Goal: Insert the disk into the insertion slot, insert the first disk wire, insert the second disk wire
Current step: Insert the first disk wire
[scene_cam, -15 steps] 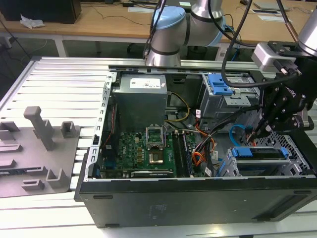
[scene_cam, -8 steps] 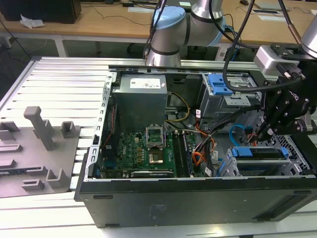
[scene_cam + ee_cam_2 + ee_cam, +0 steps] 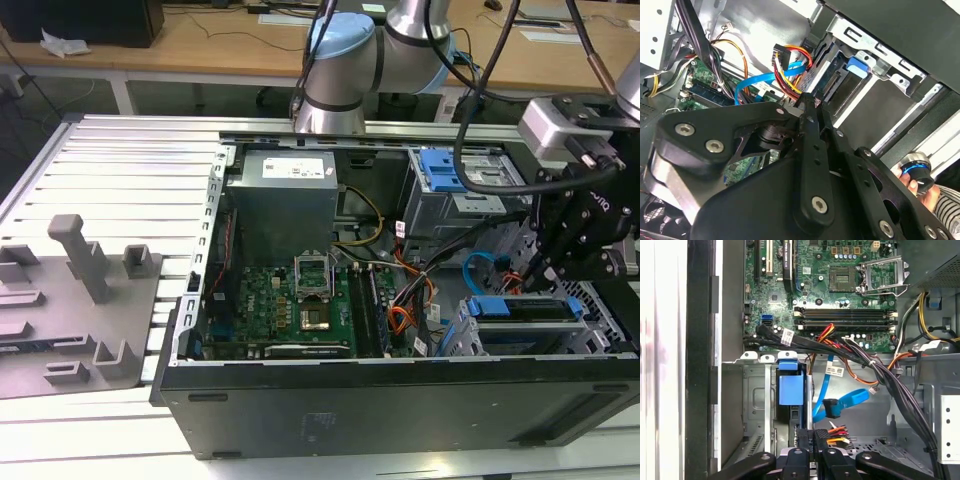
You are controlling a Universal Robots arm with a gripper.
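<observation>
The slatted table [image 3: 120, 160] holds an open case [image 3: 400, 400], disk [image 3: 525, 308] seated at its right. My gripper [image 3: 813, 435] pinches the first disk wire [image 3: 836, 430]; I judge it needs squaring to the disk.

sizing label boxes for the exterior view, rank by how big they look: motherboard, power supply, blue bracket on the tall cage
1. motherboard
2. power supply, not far behind
3. blue bracket, clearly smallest

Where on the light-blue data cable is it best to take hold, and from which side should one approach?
Grip the small dark plug at the free end of the light-blue data cable, not the limp flat ribbon. The plug hangs free beside the disk, so coming from the case's open side, pinching its broad faces, seems best. The gripper holds the power plug.
</observation>
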